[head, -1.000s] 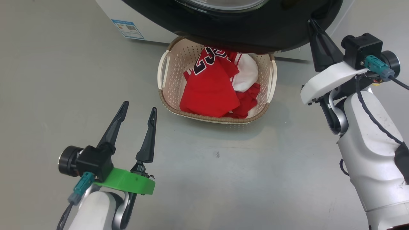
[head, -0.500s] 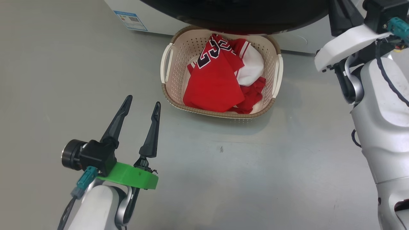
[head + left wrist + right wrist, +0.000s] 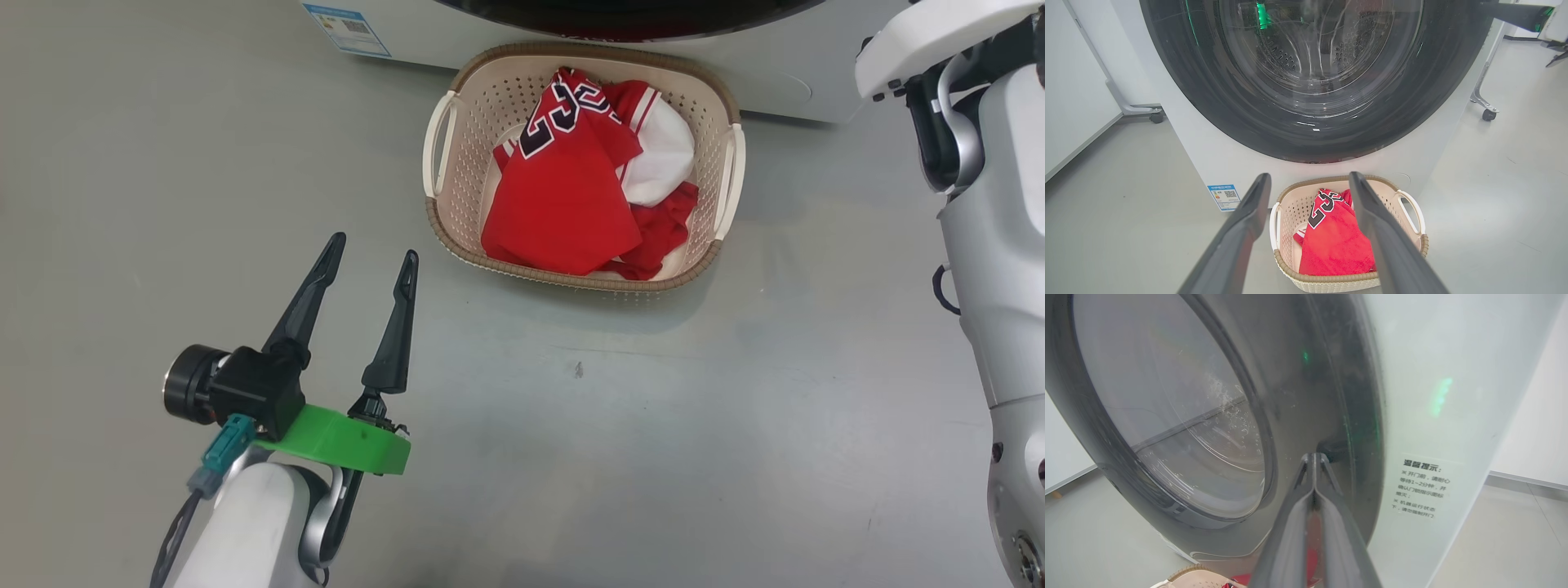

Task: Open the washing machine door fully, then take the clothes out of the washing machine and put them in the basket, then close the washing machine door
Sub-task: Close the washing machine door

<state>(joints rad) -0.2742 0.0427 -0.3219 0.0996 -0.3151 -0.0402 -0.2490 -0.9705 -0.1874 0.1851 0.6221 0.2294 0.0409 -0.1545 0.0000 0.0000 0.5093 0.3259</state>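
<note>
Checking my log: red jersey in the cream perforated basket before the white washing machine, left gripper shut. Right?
No: the left gripper is open, its dark fingers spread, as the head view shows. The red jersey does lie in the cream perforated basket before the white washing machine.

We see our right gripper (image 3: 1314,458) with its fingers pressed together, tips up against the glossy black rim of the washing machine door (image 3: 1167,416), beside the washing machine (image 3: 1433,355) front with its printed label (image 3: 1421,490), and the basket (image 3: 1192,575) rim below.
</note>
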